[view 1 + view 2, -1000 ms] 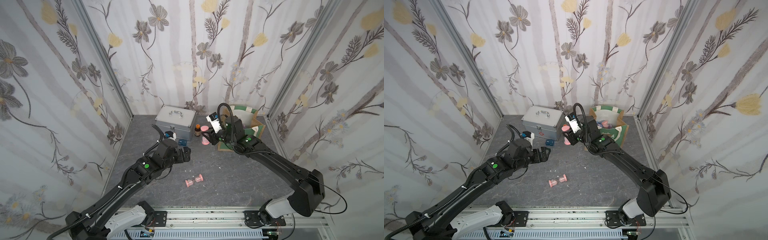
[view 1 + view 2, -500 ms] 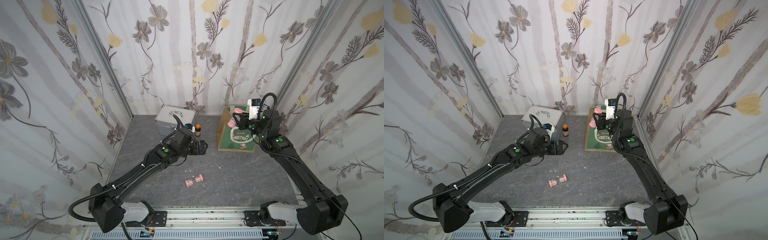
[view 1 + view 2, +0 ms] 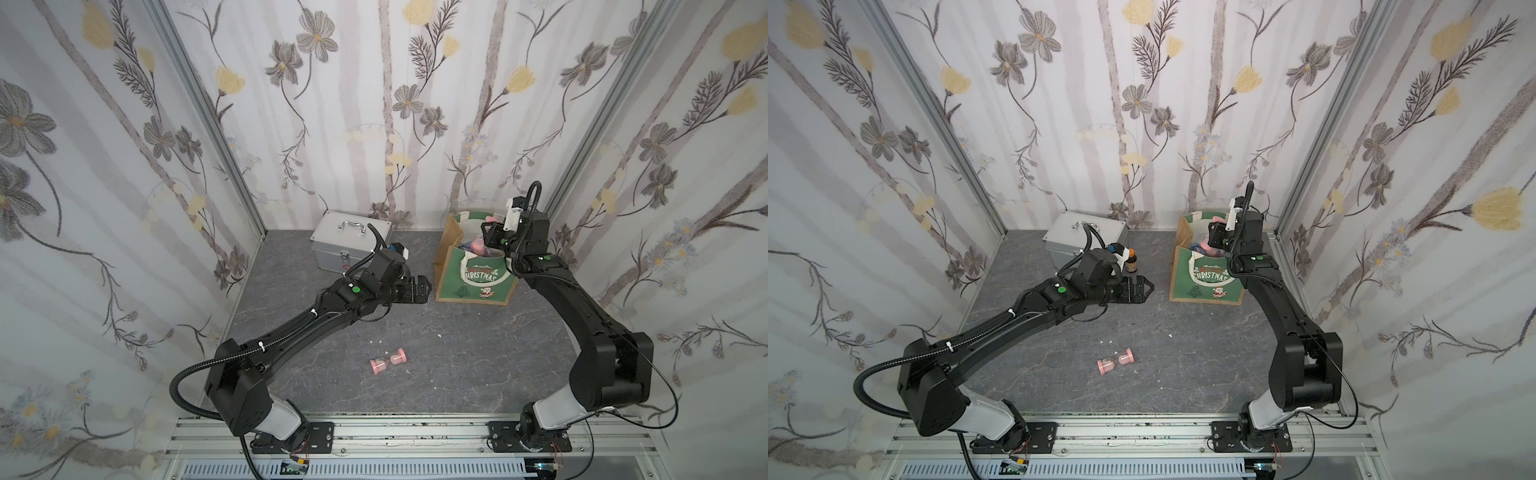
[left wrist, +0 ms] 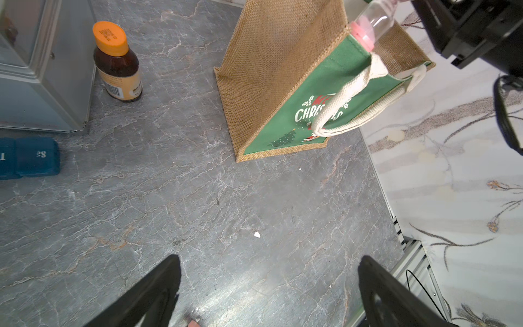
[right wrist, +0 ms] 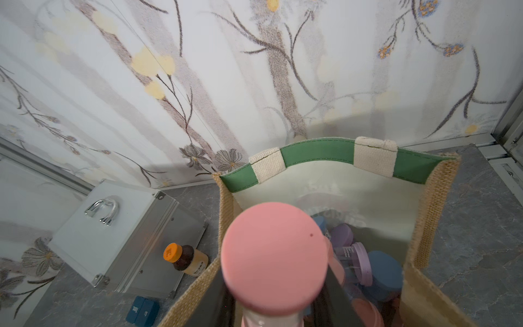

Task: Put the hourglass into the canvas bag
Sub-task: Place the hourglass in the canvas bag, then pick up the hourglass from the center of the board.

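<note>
Hourglass (image 5: 274,254): pink-capped, poised over the mouth of the canvas bag (image 3: 478,286), right of centre in both top views; not yet inside.
Right gripper (image 5: 276,294): clamped on the hourglass body.
Bag contents: other hourglasses (image 5: 356,263), blue, purple and pink.
Step advice: lower past the rim and the white handle (image 4: 348,93) before releasing; a high drop risks striking glass.
Left gripper (image 3: 420,289): jaws apart, empty, just left of the bag.
Second hourglass (image 3: 388,361): lying on the table (image 3: 457,353), lower centre.

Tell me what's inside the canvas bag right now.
Inside the canvas bag lie purple, blue and pink capped pieces. The pink hourglass in the right gripper covers much of the interior, so the rest is hidden.
</note>
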`<act>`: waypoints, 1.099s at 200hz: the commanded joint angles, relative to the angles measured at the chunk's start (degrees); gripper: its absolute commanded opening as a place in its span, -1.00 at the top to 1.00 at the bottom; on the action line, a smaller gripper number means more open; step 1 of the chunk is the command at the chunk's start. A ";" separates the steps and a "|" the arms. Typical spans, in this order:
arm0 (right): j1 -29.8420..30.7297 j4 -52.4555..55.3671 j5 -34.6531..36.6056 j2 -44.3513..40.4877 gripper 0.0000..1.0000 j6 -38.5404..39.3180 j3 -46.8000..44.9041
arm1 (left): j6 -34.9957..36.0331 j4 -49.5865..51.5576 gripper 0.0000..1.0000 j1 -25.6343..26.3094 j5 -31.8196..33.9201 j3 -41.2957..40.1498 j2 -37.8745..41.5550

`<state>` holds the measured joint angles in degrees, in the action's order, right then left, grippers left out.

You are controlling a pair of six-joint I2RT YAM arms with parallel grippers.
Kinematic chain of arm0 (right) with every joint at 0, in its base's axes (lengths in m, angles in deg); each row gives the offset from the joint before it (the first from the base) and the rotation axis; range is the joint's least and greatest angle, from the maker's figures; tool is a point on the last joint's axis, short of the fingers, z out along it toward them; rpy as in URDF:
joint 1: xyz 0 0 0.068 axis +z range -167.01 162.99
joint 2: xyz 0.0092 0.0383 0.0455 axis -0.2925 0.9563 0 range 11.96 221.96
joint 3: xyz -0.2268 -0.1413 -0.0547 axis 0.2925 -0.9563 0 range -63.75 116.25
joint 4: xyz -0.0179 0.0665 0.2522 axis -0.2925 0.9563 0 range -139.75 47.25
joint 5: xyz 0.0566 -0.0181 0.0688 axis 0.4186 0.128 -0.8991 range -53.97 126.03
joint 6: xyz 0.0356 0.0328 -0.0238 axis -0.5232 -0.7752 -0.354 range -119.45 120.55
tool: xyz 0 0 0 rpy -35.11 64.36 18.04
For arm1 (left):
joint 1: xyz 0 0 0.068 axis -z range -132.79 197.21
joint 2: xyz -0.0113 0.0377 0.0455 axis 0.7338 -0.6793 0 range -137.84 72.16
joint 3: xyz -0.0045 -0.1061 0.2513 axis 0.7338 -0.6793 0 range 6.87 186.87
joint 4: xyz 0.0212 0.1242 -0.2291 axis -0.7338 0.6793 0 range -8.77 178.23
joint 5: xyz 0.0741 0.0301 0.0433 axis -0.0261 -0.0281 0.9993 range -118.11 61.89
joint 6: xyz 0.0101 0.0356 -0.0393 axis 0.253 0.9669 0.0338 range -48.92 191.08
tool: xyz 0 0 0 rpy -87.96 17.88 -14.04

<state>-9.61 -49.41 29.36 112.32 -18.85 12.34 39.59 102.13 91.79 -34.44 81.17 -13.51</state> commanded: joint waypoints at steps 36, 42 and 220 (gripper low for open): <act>1.52 2.11 6.53 9.28 0.34 1.35 6.01 | -0.70 -2.68 -1.00 -0.10 6.67 -2.47 1.58; 1.64 2.90 7.13 9.97 0.32 1.55 6.54 | -0.82 -3.18 -1.00 -0.19 7.14 -3.11 1.88; 22.11 13.22 8.92 -8.46 -0.44 13.28 0.52 | -1.98 0.42 -1.00 -1.59 14.42 -14.71 18.02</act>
<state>8.01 -37.91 42.16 105.91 -11.83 15.43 38.00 99.66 90.37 -23.36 68.10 1.48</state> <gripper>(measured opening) 0.711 0.997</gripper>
